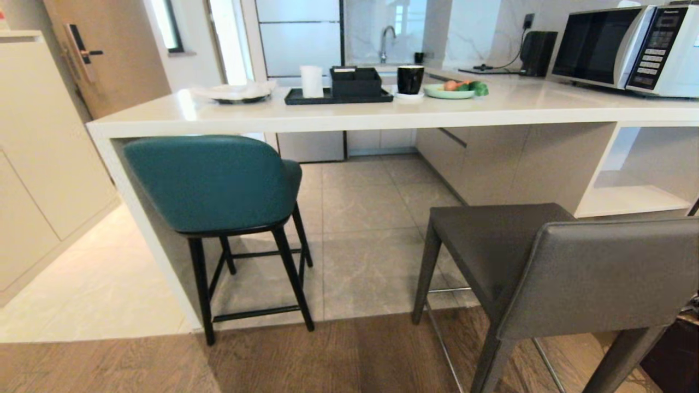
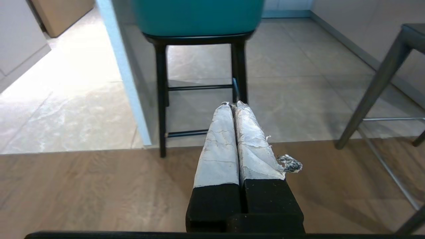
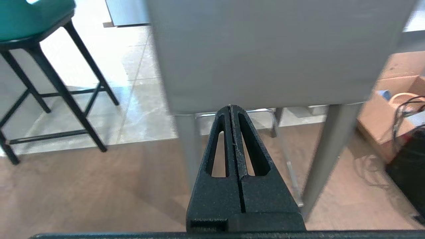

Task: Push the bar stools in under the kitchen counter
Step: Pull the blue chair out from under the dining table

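Teal leather stool (image 1: 210,183) sits far left under the kitchen counter (image 1: 349,114), grey stool (image 1: 557,273) near right, clear of it; both look rigid, likely tippy, best pushed low on the backrest by the closed, empty left gripper (image 2: 232,104) and right gripper (image 3: 230,107).

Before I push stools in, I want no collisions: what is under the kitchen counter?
Under the kitchen counter, bare tile floor and part of the teal stool's seat. The grey stool hides the floor behind it.
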Tool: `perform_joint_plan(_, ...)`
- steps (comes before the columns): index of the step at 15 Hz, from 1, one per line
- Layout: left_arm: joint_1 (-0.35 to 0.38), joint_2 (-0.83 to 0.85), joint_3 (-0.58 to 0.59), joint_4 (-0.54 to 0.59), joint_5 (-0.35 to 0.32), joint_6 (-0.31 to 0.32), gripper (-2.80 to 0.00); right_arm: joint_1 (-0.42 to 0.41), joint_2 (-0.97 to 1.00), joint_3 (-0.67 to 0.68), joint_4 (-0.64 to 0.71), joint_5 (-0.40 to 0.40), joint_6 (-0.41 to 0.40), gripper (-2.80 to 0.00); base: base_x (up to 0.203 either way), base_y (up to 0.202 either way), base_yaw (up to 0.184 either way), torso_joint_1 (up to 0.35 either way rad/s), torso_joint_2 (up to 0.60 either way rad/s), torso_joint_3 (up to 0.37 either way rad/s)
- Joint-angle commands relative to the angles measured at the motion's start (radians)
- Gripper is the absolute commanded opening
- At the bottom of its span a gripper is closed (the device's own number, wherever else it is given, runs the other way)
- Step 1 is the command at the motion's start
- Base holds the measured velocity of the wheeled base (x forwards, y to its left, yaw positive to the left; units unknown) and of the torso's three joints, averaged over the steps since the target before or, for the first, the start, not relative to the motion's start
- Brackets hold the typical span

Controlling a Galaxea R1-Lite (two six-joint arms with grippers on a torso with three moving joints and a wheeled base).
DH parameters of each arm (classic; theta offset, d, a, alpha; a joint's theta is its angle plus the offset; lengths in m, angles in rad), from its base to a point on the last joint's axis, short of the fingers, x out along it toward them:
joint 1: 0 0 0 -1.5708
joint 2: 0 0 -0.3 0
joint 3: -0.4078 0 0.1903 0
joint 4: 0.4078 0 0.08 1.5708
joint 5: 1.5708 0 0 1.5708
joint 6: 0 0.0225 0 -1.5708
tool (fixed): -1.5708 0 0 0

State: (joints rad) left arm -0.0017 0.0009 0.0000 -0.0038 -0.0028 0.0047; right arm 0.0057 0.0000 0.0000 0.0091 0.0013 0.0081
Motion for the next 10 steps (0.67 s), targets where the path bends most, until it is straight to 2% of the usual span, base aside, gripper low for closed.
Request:
perform_joint_plan(1,0.0,0.002,0.0,-0.001,0.0,0.0,-2.8,0.0,0.002,0.002,0.0,0.0,0.002,-2.8,0.0,0.197,-0.002,0.001,0.01,0.005)
perform_joint_plan(10,0.0,0.002,0.0,-0.001,0.0,-0.002,-2.8,0.0,0.002,0.002,0.0,0.0,0.003,-2.8,0.0,0.197,-0.001,0.0,0.0,0.002)
